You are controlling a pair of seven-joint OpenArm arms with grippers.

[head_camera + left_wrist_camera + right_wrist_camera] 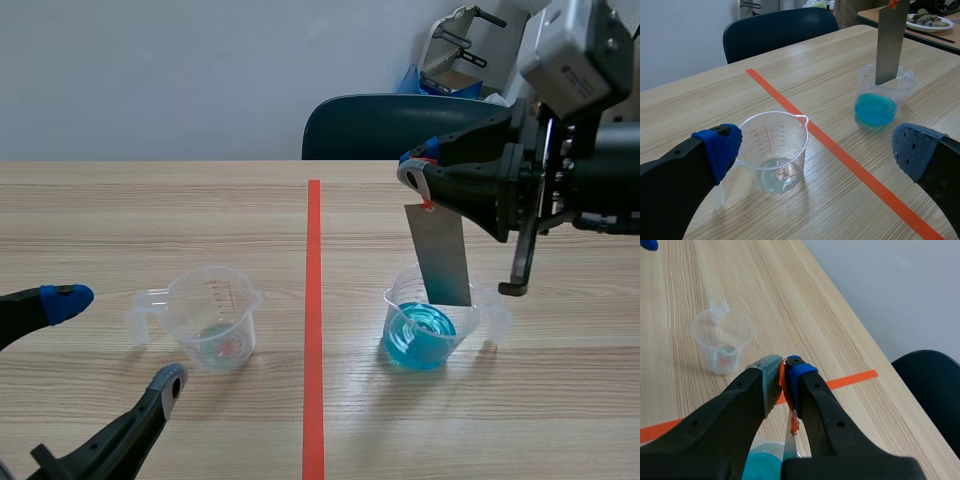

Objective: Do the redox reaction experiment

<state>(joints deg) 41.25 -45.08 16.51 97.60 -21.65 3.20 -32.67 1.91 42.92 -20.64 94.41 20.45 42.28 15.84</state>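
Scene view shows us the right pincer [418, 168] clenched on a metal strip [440, 255] hanging near upright, its lower end inside the blue-liquid beaker [420, 338] directly beneath; our left pincer [117, 340], released, waits well apart on the desk's other side.

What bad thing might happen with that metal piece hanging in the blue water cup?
The right gripper pinches the metal strip only at its top, so it might slip and splash the blue liquid. The strip's end sits inside the plastic cup; a sideways move might tip it.
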